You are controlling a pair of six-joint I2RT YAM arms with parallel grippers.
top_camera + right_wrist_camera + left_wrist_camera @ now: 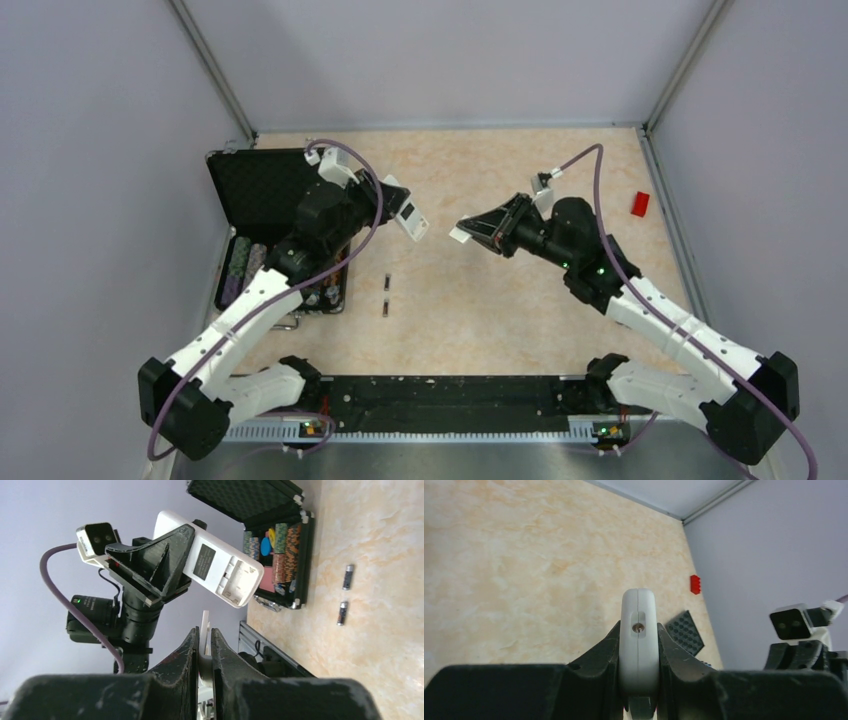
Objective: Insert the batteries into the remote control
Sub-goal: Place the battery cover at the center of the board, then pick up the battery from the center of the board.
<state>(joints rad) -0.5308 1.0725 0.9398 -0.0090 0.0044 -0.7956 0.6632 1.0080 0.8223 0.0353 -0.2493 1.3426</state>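
Beige marbled tabletop (500, 310): two slim dark cylindrical batteries (348, 577) lie loose, apart from both arms. Left gripper (392, 203) clamps the flat white plastic remote control (210, 565) aloft, battery bay open. Right gripper (204, 647) pinches a thin white cover plate (205, 625). Risk: neither gripper is free for the batteries, and the remote could slip in its edgewise hold.

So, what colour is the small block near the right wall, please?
The block is red; top external view.
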